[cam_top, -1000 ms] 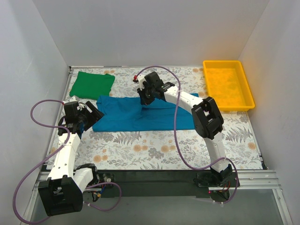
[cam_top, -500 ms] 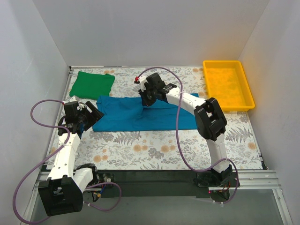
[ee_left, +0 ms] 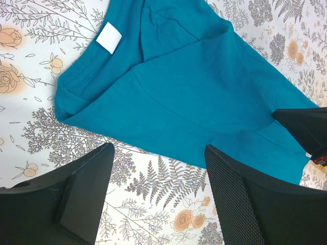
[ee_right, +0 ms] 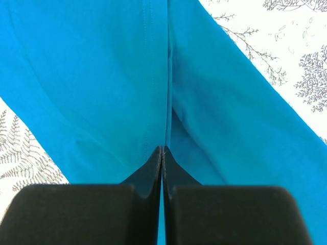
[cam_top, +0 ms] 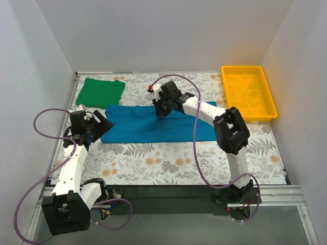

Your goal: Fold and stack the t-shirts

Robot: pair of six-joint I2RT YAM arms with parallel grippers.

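The teal-blue t-shirt (cam_top: 153, 125) lies spread across the middle of the table, folded lengthwise. Its collar and white label (ee_left: 110, 37) point left. My right gripper (cam_top: 160, 113) is over its middle, shut on a pinched ridge of the teal cloth (ee_right: 102, 76); its fingertips (ee_right: 162, 149) meet at a seam. My left gripper (cam_top: 100, 124) hovers open and empty just off the shirt's left end, and its fingers frame the near edge (ee_left: 157, 153). The green t-shirt (cam_top: 100, 92) lies folded at the back left.
A yellow plastic tray (cam_top: 240, 68) stands at the back right. A floral cloth (cam_top: 168, 163) covers the table. White walls close in the left, back and right sides. The right arm's body shows at the edge of the left wrist view (ee_left: 301, 125).
My right gripper has shifted slightly to the right across the middle of the shirt, still pinching the teal cloth. The left arm has not moved.
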